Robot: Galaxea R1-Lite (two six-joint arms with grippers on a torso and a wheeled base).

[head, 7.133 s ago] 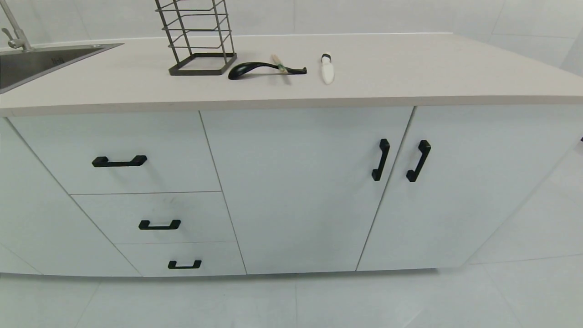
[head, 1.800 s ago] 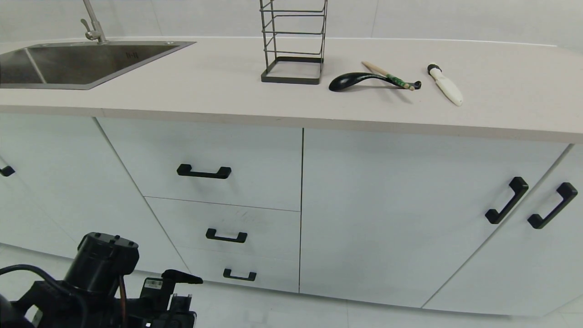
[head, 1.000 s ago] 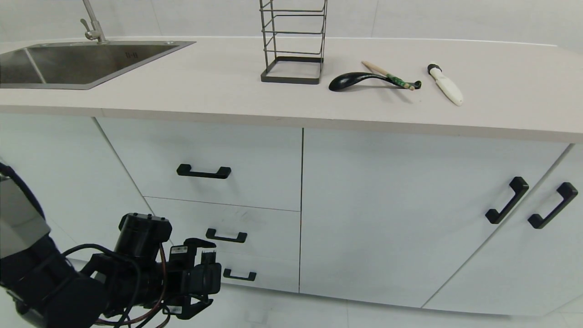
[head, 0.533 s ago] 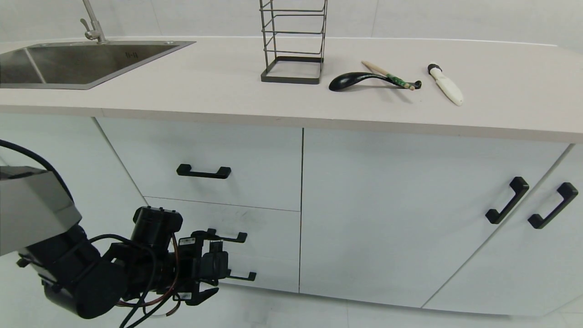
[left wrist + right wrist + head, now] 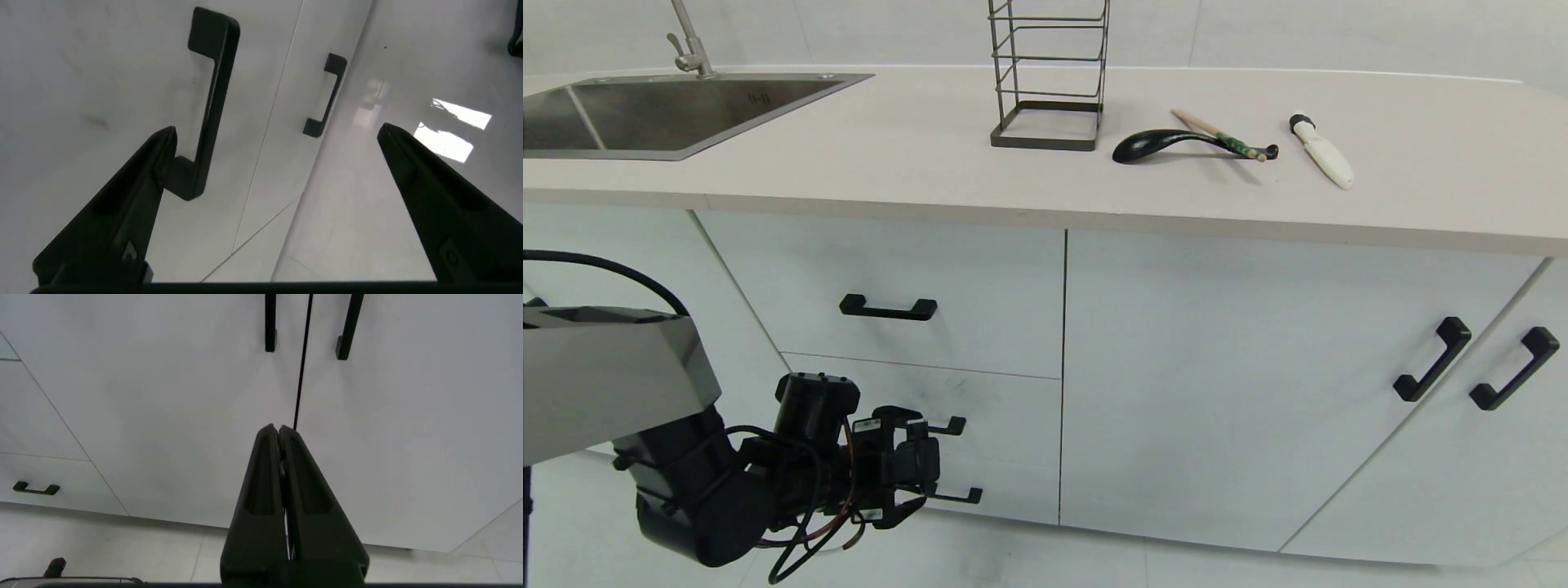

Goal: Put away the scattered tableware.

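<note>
While the scattered tableware lies up on the countertop (image 5: 890,175), well right of the sink (image 5: 670,110), the left gripper (image 5: 921,464) is held low before the drawer stack, its fingers spread wide and nothing grasped. The coming move is judged to turn on the middle drawer handle (image 5: 929,425): its long axis runs level along the drawer front, and the jaws are parted one above the other, so that axis is crossed rather than followed. In the left wrist view the left gripper (image 5: 275,132) is seen with this handle (image 5: 208,98) just inside one finger (image 5: 122,220), not centred, and no contact can be made out; the bottom drawer handle (image 5: 324,94) shows farther off. On the counter, just right of the wire rack (image 5: 1049,77), the black spoon (image 5: 1168,145) is laid with its bowl toward the rack and its handle running rightward along the counter. The chopsticks (image 5: 1217,135) are set slantwise, from back left to front right, meeting the spoon's handle end. The white utensil (image 5: 1321,151) lies near them but apart, its black end at the back, its axis also slanting forward and right. The right gripper (image 5: 282,498) is pressed shut on nothing before the door handles (image 5: 270,322), and is judged the nearer arm for the tableware.
</note>
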